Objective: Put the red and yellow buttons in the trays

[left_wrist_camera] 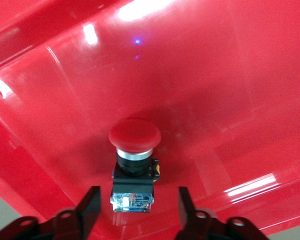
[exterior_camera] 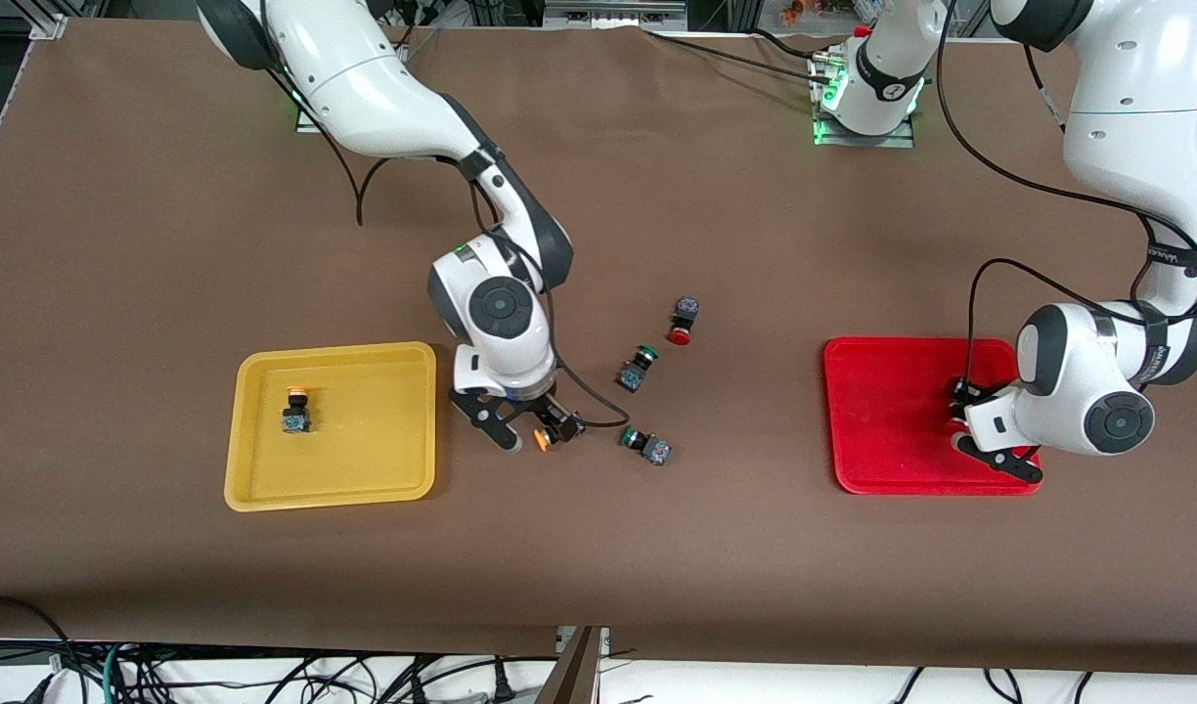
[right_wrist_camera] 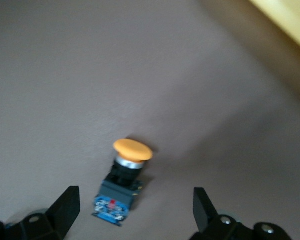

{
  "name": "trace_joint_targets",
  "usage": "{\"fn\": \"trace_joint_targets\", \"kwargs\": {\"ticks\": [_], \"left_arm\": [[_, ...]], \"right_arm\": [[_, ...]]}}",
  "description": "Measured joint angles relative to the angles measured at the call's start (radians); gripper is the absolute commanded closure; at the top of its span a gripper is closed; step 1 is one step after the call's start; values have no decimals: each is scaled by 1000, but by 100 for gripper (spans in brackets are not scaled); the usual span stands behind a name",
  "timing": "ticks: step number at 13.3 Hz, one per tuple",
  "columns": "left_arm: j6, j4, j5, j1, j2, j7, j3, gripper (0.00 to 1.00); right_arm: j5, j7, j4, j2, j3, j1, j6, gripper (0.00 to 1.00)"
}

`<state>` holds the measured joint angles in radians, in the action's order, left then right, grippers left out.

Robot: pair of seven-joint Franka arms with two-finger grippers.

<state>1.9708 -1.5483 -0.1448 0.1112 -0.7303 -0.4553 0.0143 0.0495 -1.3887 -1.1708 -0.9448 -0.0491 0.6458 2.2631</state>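
A yellow button point(right_wrist_camera: 121, 187) is seen on the surface between the wide-open, empty right gripper point(right_wrist_camera: 135, 212); a red button point(left_wrist_camera: 133, 167) in the red tray point(left_wrist_camera: 230, 90) is straddled by the open, empty left gripper point(left_wrist_camera: 135, 210).

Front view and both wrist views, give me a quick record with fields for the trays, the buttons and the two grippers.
yellow tray: holds one yellow button
red tray: holds one red button
left gripper: open over the red tray, fingers either side of that red button, not touching
right gripper: open over a second yellow button lying on the table beside the yellow tray
loose red button: on the table, between the trays
green buttons: two, on the table
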Motion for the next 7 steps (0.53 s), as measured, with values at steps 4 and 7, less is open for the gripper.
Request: {"fn": "trace_joint_targets", "kwargs": {"ticks": [4,7], "left_arm": [[-54,14,1,0,40,1,29,0],[-188,20,59,-4,123,78,124,0]], "right_arm": [[5,-24,55,-53,-5,10,60,0],[5,-24,59,-73,-7,11,79,0]]}}
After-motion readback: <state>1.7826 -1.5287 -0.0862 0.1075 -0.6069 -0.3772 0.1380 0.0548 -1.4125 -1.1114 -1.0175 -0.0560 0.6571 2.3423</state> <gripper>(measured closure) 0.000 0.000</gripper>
